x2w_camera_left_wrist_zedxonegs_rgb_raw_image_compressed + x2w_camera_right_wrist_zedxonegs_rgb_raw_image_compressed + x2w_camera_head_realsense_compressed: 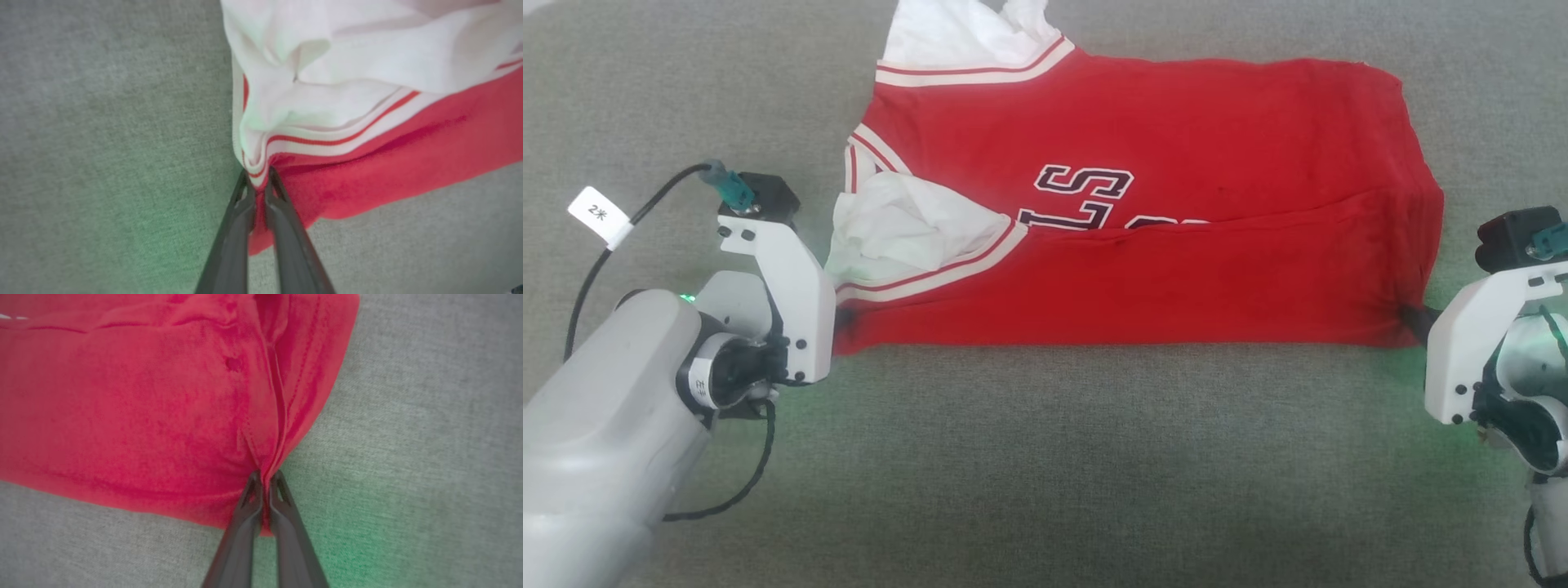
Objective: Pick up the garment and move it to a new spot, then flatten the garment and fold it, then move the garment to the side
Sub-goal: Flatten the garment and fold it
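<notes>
A grey woven surface point(1045, 457) lay under everything, tinted green close to each wrist. The garment point(1143, 245) lay across its far middle, stretched from left to right, red side up. Its near strip was folded over the rest, and the fold edge cut off the lower half of the black lettering point(1086, 196). White panels point(907, 224) bunched up at the left end, edged by red-and-white trim point(947, 265). The left pincer point(843, 317) sat at the garment's near-left corner and the right pincer point(1414, 318) at its near-right corner, both low on the surface. In the head view the white wrist housings hid most of the fingers, so only dark tips showed against the cloth. The wrist views gave the grips plainly. In the left one, the left pincer point(257, 177) was pressed together, pinching the corner where the trim met the red cloth. In the right one, the right pincer point(265, 475) was pressed together on the gathered red edge, with the cloth drawn into pleats at the tips. That view also showed a stitched hem point(300, 375) running away from the tips and a small dark spot point(233, 363) in the fabric. The head view alone showed the lettering, most of the garment's outline and a black cable point(584, 286) with a white tag point(598, 214) looping from the left wrist.
</notes>
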